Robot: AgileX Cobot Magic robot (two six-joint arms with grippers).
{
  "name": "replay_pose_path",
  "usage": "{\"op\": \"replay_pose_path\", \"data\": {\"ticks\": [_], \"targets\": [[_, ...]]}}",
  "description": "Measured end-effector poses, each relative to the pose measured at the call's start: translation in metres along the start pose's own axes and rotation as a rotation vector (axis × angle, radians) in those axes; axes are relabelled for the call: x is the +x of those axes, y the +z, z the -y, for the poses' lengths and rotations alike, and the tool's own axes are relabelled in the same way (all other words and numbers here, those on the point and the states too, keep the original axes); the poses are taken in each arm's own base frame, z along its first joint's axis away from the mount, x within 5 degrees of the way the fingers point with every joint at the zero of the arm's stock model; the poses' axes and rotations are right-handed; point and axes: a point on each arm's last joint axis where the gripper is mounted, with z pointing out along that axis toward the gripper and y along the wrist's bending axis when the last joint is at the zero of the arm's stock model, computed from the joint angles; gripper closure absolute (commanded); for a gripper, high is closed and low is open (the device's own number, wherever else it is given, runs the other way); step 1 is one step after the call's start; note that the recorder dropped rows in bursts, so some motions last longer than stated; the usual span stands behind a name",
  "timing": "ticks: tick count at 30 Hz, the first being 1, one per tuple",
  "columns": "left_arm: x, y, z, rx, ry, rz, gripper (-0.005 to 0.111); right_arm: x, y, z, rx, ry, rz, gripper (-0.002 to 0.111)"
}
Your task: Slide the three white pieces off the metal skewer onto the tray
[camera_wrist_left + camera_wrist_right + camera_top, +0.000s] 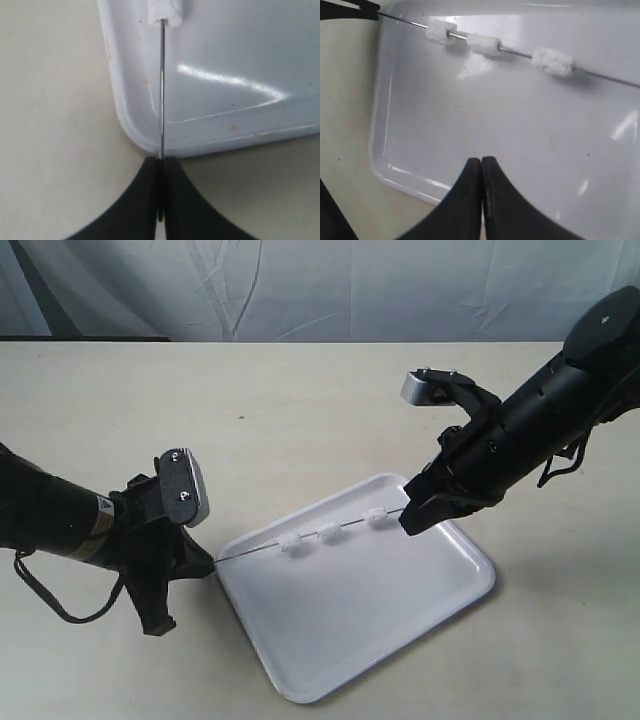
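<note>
The thin metal skewer (255,551) hangs level over the white tray (380,610), running from the tray's left corner toward its far side. Three white pieces (293,545), (328,533), (377,517) are threaded on it, spaced apart. My left gripper (207,564) is shut on the skewer's left end; the left wrist view shows the skewer (162,90) leaving the closed gripper (161,161) toward the nearest piece (166,12). My right gripper (412,523) is shut with nothing in it, its tips by the skewer's right end. In its wrist view the gripper (481,160) hovers over the tray (495,115), apart from the skewer (515,52).
The tray lies on a beige table (300,410) with a pale curtain (350,285) behind it. A black cable (60,605) loops under the left arm. The tray's corner rim (130,135) sits just beyond the left fingertips.
</note>
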Motion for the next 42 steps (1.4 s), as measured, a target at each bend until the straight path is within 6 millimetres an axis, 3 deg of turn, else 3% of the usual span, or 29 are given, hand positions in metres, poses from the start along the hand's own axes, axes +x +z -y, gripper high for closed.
{"op": "replay_pose_path", "data": {"ticks": [7, 13, 17, 24, 27, 33, 42], "targets": [[-0.01, -0.012, 0.001, -0.013, -0.164, 0.05, 0.107, -0.003, 0.0, 0.004, 0.04, 0.001, 0.033, 0.106], [-0.011, -0.026, 0.013, 0.004, -0.302, 0.086, 0.107, -0.006, 0.0, 0.004, 0.045, 0.024, 0.07, 0.084], [-0.01, -0.036, 0.024, 0.018, -0.391, 0.109, 0.107, -0.013, -0.001, 0.001, 0.003, 0.099, 0.14, 0.075], [-0.008, -0.059, 0.05, 0.071, -0.547, 0.171, 0.107, -0.021, -0.002, -0.007, -0.119, 0.297, 0.247, 0.072], [0.002, -0.064, 0.068, 0.102, -0.622, 0.167, 0.107, -0.006, 0.01, -0.006, -0.154, 0.411, 0.239, 0.063], [0.01, -0.072, 0.083, 0.112, -0.733, 0.178, 0.107, 0.022, 0.027, -0.007, -0.219, 0.555, 0.257, 0.062], [0.007, -0.077, 0.093, 0.205, -0.745, 0.204, 0.107, 0.023, 0.029, -0.008, -0.288, 0.622, 0.353, 0.062]]}}
